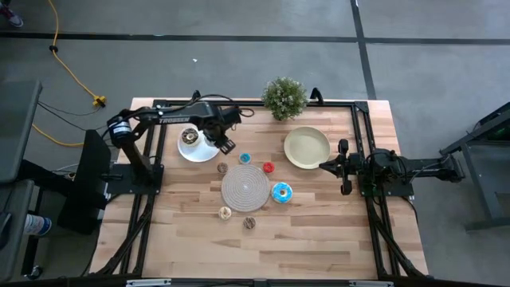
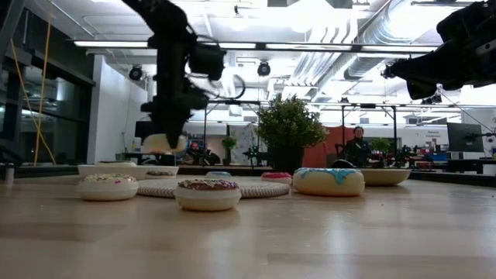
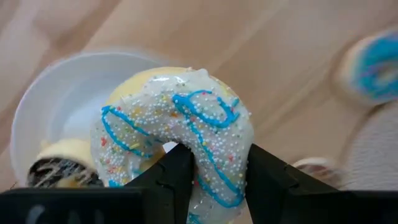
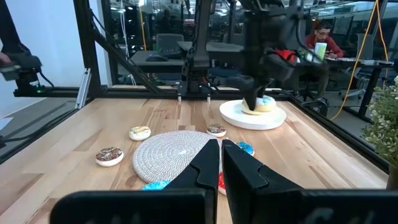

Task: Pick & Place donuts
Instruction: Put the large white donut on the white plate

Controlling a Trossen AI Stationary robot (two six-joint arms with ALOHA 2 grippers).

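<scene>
The left hand (image 1: 213, 141) is gripping a white-iced donut with blue squiggles (image 3: 177, 140), its two fingers pinching through the ring, and it is hanging just above the right edge of the white plate (image 1: 190, 150) at about ten o'clock from the woven mat (image 1: 245, 185); one chocolate-striped donut (image 1: 189, 136) is already sitting on that plate, so by my reading the job is only getting started, with this second one about to go down; the cream-yellow plate (image 1: 307, 147) at two o'clock from the mat is showing nothing on it; the rest are waiting on the worktop (image 1: 319, 239): a tan donut (image 1: 222, 168) at ten o'clock of the mat, a small blue donut (image 1: 245, 158) at twelve, a red donut (image 1: 268, 167) at one, a larger blue-iced donut (image 1: 280, 192) touching the mat's rim at three, and two sprinkled ones, a pale sprinkled donut (image 1: 225, 212) and a brown donut (image 1: 249, 223), at seven and six; the right hand (image 1: 325, 166) is waiting by the yellow plate's lower right rim with its fingers pressed together and nothing between them; whether the carried donut is clear of the plate or grazing it is hard to settle, since the overhead view is hiding it under the arm and the wrist view is cutting its lower part off behind the fingers; the low view is lining the plate and donuts up so their spacing cannot be read, and the potted plant (image 1: 284, 96) at the worktop's twelve o'clock edge is screening part of what lies behind.
</scene>
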